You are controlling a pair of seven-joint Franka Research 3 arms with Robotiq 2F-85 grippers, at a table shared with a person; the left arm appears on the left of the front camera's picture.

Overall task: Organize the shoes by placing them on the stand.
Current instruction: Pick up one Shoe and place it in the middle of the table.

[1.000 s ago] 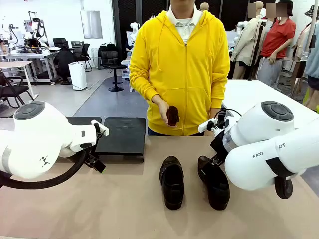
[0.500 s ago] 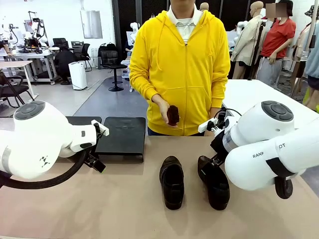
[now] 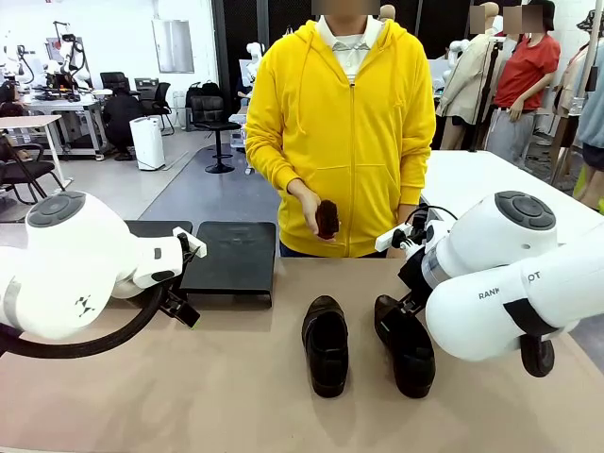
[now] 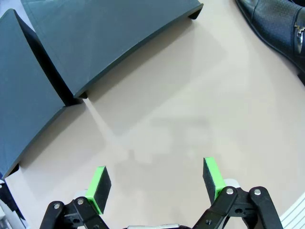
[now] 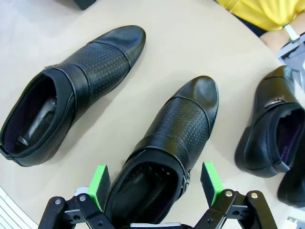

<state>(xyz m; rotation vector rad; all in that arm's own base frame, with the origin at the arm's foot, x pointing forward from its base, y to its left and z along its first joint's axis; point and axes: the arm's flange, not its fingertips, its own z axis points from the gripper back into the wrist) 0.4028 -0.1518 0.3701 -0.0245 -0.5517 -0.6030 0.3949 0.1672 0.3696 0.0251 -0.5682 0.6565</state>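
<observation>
Two black shoes lie side by side mid-table, one (image 3: 326,344) to the left of the other (image 3: 406,347). In the right wrist view both have woven-textured uppers, and my right gripper (image 5: 155,185) hangs open just above the heel opening of the nearer shoe (image 5: 167,143); the other shoe (image 5: 71,90) lies to its left. A smoother buckled shoe (image 5: 267,129) and part of another (image 5: 293,183) sit at the right edge. The stand (image 3: 229,257), two dark flat trays, is at the table's far left. My left gripper (image 4: 156,181) is open over bare tabletop near the stand's trays (image 4: 119,33).
A person in a yellow hoodie (image 3: 344,132) stands at the far side, one hand holding a small dark object (image 3: 327,219). My left arm (image 3: 75,264) covers part of the stand's left tray. A shoe's toe (image 4: 281,24) shows at the left wrist view's top right.
</observation>
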